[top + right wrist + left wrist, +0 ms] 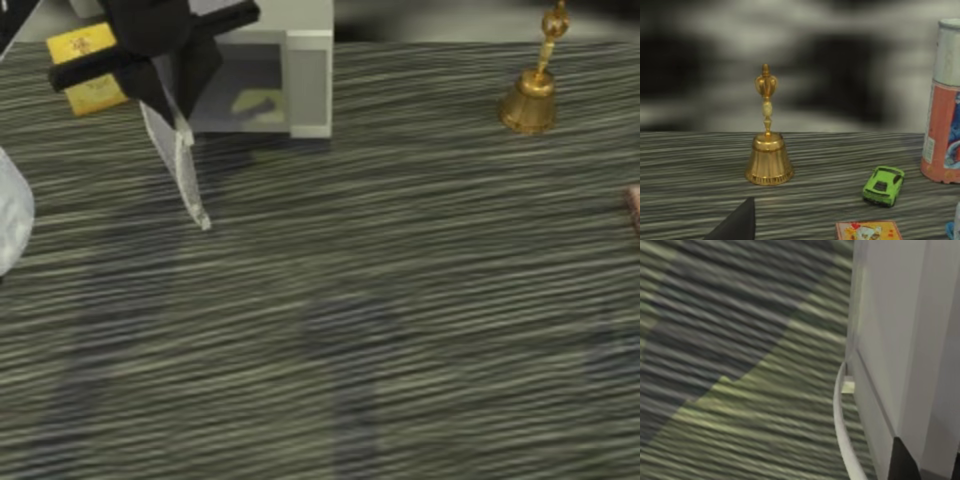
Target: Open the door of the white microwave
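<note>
The left end effector [170, 85] sits at the far left of the bench [400, 330], a black mass above the hinge side of the microwave [290, 70]. From the top view its dark fingers overlap the upper edge of the door [180, 165], but how wide they stand, and whether they grip the door, cannot be told. In the left wrist view two dark fingertips show, against a pale panel, with a thin curved strip [840, 430] just beside it.

The door is swung well out from the box — it stands on edge, running from the left front corner of the microwave toward the near side of the bench, its translucent window thin and slanted in the top view. The cavity behind it lies open, with a grey floor and a pale yellowish patch visible inside. The narrow control panel [308, 80] stays at the right of the opening.

A yellow box [85, 65] sits just left of the microwave, partly under the arm. A pale grey rounded shape [12, 215] shows at the left edge of the top view.

The right end effector is out of the top view; its wrist view shows only a dark tip [737, 225], so its opening cannot be told. That view faces a gold bell [769, 160] — standing upright at the far right of the bench — a green toy car [883, 185], a can [942, 125] and a card [867, 231].
</note>
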You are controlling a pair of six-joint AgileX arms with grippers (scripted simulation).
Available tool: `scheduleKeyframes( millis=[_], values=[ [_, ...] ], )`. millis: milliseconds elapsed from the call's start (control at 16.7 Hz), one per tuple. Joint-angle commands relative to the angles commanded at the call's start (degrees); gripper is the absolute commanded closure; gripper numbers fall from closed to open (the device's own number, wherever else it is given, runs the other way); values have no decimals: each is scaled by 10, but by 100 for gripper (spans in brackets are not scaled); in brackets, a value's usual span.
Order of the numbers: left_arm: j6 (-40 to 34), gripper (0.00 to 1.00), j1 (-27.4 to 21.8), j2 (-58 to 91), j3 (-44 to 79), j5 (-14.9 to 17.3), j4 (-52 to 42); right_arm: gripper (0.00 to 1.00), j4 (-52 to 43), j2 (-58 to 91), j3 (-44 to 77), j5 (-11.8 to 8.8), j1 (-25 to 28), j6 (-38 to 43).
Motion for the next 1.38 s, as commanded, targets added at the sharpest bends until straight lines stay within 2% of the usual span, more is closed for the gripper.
scheduleKeyframes(
  millis=[600,1380],
  values=[
    [0,100,0,-28,-95,0,67,0,0,0,0,0,0,0],
    [0,100,0,-29,-100,0,70,0,0,0,0,0,0,0]
  ],
)
